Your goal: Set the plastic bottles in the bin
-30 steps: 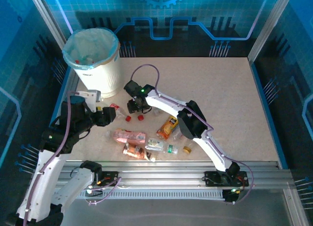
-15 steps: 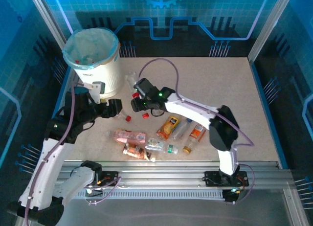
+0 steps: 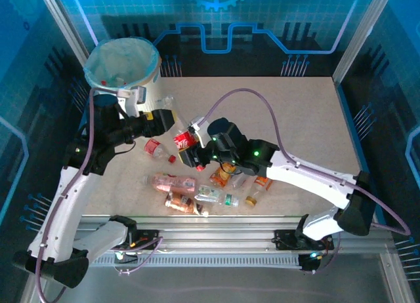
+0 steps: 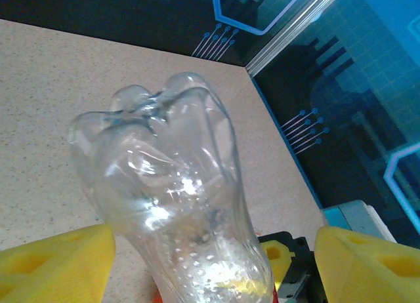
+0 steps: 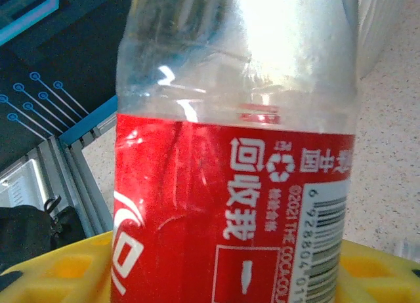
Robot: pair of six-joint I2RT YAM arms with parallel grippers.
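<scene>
From above, my left arm [image 3: 98, 152] covered most of the bin's [image 3: 90, 72] white wall, and the bits inside its pale bag were too small to name. My left wrist camera cut the clear bottle [image 4: 170, 185] off low down, so I could not see its neck or cap; only its lobed base and crumpled body showed. My right wrist camera cropped the red-labelled cola bottle [image 5: 230, 204] at both ends. My right arm [image 3: 308, 175] lay over part of an orange-labelled bottle [image 3: 222, 176] in the heap.

The bin stood at the far left corner of the table [image 3: 308, 119], close to an enclosure post [image 3: 65, 27]. The speckled board ran open to the right and the far side, up to the blue walls [image 3: 275, 14]. The other plastic bottles [image 3: 174, 183] lay bunched near the front rail [image 3: 230, 227], with one red-capped bottle [image 3: 154, 147] apart from them, between my two pincers.

My left pincer [image 3: 165, 118] was spread, just right of the bin. The clear bottle stood between its yellow fingers [image 4: 52, 263], close against one and with a gap showing before the other, its base pointing away from my wrist. My right pincer [image 3: 189, 151] was pinching the red-labelled cola bottle across its label, yellow pads [image 5: 377, 277] on either side, near the table's middle and well short of the bin.
</scene>
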